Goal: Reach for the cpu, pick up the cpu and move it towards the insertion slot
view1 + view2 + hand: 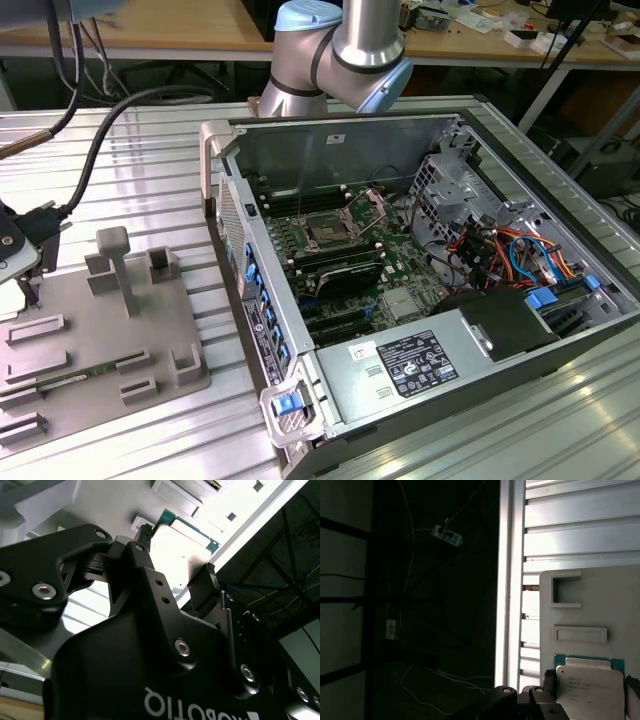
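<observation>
We see the end effector [177, 550] low over the grey tray [150, 330], which lies on the ribbed metal counter [130, 170] at the exterior view's left. The cpu [185, 555] is between its two black fingers [200, 587], one finger at each of two opposite edges. In the first wrist view the cpu [590, 690] shows its pale metal plate with a green rim, and the fingers [548, 682] stand just beside that rim on both sides. The jaws are spread to about the width of the chip. The pads already press on the edges, so the end effector holds the chip. The cpu no longer rests on the tray [600, 585] but is above it; it is just beside a narrow recess of the tray.

The insertion slot [328, 230] is well apart from the chip. It is inside the open computer case [340, 150], which lies on the counter to the exterior view's right of the tray. The slot has a dark square centre with a metal frame, and green board is around it. The silver and blue arm [340, 50] rises behind the case.
</observation>
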Controlling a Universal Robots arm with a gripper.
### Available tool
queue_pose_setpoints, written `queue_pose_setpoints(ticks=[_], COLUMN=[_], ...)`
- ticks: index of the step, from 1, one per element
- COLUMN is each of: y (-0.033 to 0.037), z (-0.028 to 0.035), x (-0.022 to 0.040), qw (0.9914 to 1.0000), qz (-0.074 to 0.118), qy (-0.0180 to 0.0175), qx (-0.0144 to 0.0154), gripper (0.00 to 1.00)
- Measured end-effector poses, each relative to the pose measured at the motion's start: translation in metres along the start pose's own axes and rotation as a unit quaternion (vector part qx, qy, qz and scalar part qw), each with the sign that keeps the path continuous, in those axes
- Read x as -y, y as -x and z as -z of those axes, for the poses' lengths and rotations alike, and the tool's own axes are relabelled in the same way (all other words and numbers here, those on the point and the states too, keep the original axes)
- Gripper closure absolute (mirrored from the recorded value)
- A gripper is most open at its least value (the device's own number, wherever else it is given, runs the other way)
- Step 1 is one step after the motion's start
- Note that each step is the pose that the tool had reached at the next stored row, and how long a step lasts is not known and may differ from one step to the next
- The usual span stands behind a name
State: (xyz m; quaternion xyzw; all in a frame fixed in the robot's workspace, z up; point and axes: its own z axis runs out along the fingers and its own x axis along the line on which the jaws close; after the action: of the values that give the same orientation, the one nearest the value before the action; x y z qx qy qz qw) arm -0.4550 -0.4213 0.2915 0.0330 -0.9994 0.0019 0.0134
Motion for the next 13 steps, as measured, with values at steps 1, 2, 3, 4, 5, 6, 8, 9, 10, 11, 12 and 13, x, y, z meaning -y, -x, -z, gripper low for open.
queue_pose_setpoints(ticks=[1, 2, 3, 4, 5, 6, 8, 9, 10, 11, 12, 13], y=[0.0000, 0.0000, -0.0001, -0.0001, -0.0002, -0.0002, -0.0003, -0.0003, -0.0003, -0.0003, -0.0004, -0.0004], z=[0.0013, 0.0020, 0.0033, 0.0043, 0.0067, 0.0079, 0.0099, 0.0108, 0.0122, 0.0133, 0.0143, 0.0165], x=[0.0000, 0.0000, 0.0000, 0.0000, 0.0000, 0.0000, 0.0000, 0.0000, 0.0000, 0.0000, 0.0001, 0.0001], qw=[1.00000, 1.00000, 1.00000, 1.00000, 1.00000, 1.00000, 1.00000, 1.00000, 1.00000, 1.00000, 1.00000, 1.00000], qz=[0.000, 0.000, 0.000, 0.000, 0.000, 0.000, 0.000, 0.000, 0.000, 0.000, 0.000, 0.000], qy=[0.0000, 0.0000, 0.0000, 0.0000, 0.0000, 0.0000, 0.0000, 0.0000, 0.0000, 0.0000, 0.0000, 0.0000], qx=[0.0000, 0.0000, 0.0001, 0.0000, 0.0000, 0.0000, 0.0000, 0.0000, 0.0000, 0.0000, 0.0000, 0.0000], gripper=[0.45, 0.45, 0.45, 0.45, 0.45, 0.45, 0.45, 0.45, 0.45, 0.45, 0.45, 0.45])
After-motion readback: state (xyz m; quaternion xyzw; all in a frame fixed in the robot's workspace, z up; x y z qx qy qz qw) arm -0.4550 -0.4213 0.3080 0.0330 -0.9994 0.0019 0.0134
